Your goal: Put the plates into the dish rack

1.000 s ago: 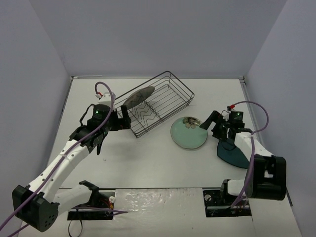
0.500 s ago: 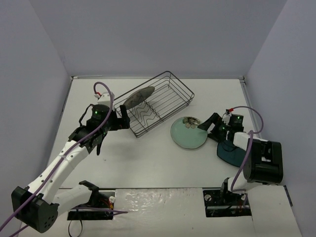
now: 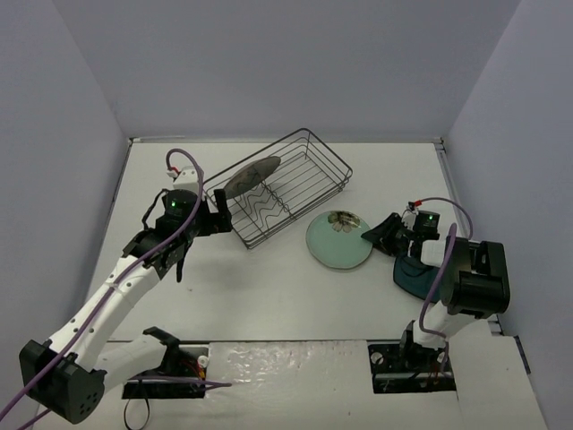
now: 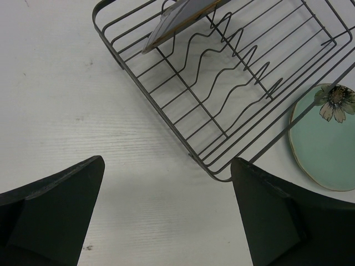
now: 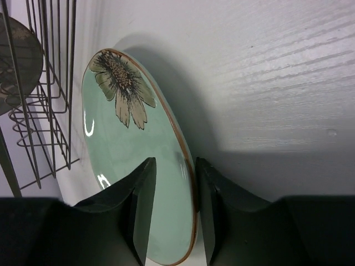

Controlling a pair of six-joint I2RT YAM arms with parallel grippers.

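The white table (image 3: 269, 287) carries everything. The rack (image 3: 309, 184) sits at an angle towards the far side, left of centre, its wavy dividers running along the floor. The grey plate (image 3: 252, 174) stands tilted on edge inside it, at the end nearer the left arm; in the left wrist view only part of the plate (image 4: 180, 16) shows, at the top of the picture.

The green plate (image 3: 338, 242) lies on the table just beside the rack's near right corner, not in it; its flower mark faces the rack. The teal plate (image 3: 414, 276) lies near the right edge of the table, well apart from the rack and partly hidden under the right arm.

The left gripper (image 3: 219, 215) hangs just outside the rack's left end; its fingers are spread wide with nothing between them, and through the gap (image 4: 166, 162) bare table and the rack's corner show.

The right gripper (image 3: 376, 235) reaches to the green plate's right side; in its wrist view the fingers (image 5: 141, 194) are drawn close together, one over the plate's face and one outside the brown rim, pinching that edge (image 5: 175, 160).
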